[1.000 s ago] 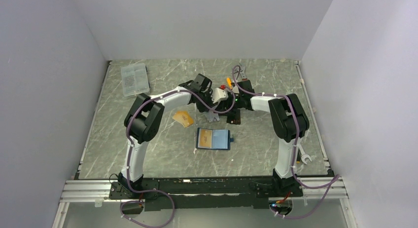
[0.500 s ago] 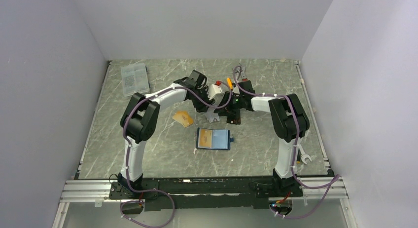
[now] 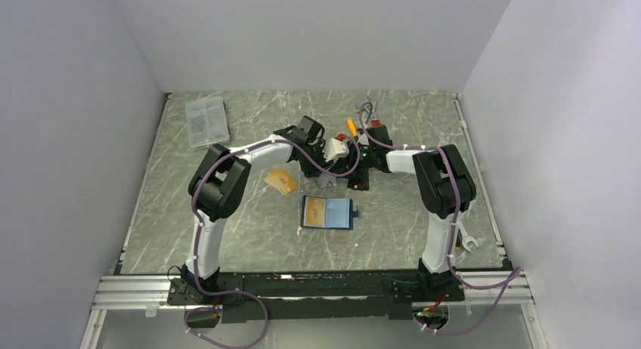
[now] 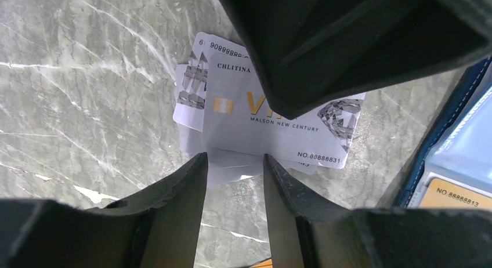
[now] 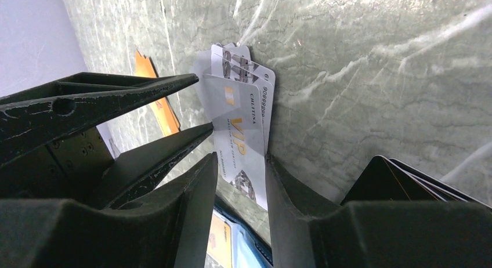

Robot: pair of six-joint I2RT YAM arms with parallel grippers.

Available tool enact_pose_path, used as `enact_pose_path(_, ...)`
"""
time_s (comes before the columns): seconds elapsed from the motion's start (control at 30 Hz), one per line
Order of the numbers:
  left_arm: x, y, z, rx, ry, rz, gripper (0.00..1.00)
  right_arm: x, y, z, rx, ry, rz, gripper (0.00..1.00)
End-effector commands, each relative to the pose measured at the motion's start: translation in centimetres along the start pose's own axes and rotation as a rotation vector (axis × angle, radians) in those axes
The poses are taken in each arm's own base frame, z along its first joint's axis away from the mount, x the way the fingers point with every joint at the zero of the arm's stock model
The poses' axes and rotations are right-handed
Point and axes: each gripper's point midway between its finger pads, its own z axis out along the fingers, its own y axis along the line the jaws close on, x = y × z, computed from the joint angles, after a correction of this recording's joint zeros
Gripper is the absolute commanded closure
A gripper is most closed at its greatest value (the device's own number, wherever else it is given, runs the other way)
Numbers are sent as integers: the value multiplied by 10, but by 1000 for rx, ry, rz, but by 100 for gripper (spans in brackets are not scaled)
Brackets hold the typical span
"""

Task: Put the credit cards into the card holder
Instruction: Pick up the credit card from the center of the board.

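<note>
The silvery-white credit cards lie fanned on the table, also in the right wrist view and the top view. My left gripper is open, its tips at the near edge of this stack. My right gripper is open and faces it from the other side, with the top silvery card between its fingers. The navy card holder lies open near them with an orange card in a pocket. Orange cards lie to the left and black cards to the right.
A clear grey compartment box stands at the far left. Small tools with red and orange handles lie behind the grippers. A wrench lies at the near right. Both arms meet closely over the cards.
My left arm shifted only slightly and stayed at the silvery cards. The right gripper, the cards and the card holder stayed where they were.
</note>
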Motion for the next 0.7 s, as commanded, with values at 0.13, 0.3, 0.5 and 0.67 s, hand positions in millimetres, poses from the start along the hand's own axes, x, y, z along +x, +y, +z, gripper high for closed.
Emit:
enact_pose_path(0.13,-13,5,3,-29,-14,39,56,15,-30,-1,97,8,36,61)
enact_pose_path(0.3,-14,0,11,-22,-8,35,57,18,-28,1,74,14,44,63)
enact_pose_path(0.5,-19,-4,16,-15,-8,31,58,19,-26,1,54,20,44,68)
enact_pose_path(0.67,-24,-8,17,2,-25,14,58,19,-23,2,35,25,43,68)
